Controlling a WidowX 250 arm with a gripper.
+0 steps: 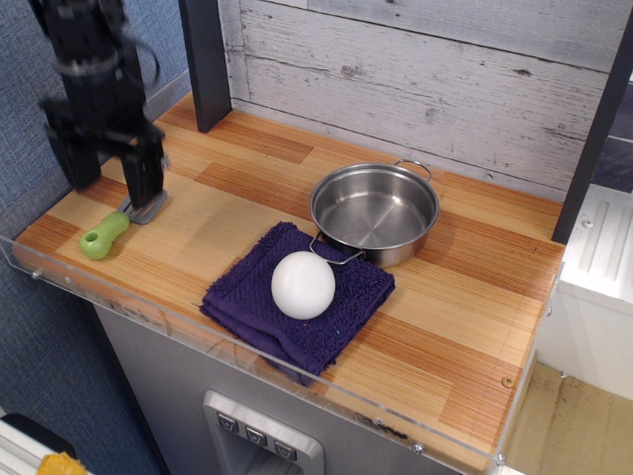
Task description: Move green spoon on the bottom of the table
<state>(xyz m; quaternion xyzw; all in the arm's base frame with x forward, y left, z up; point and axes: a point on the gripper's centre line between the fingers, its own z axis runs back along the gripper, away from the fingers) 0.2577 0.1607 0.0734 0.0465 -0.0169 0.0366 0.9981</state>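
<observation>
At the upper left of the frame the black hand point(111, 170) hangs above the worktop point(465, 327), slightly blurred, its two fingers point(144, 170) pointing down and spread apart with nothing between them. Just below it, at the left edge of the frame, the green spoon point(111, 231) lies flat on the striped wood near the clear acrylic front lip: its chunky lime handle with the hole points toward the lower left, and its flat grey head sits at the upper right end, directly under the right-hand finger; whether that finger touches the head cannot be told. To the right, near the middle of the frame, a dark purple towel point(341, 307) is spread on the wood, one corner reaching the clear front lip. A white ball point(303, 285) rests on the towel. Just beyond it toward the upper right stands an empty steel pot point(375, 212) with two wire handles, its near handle over the back corner of the towel. A whitewashed plank wall point(425, 74) runs along the back.
</observation>
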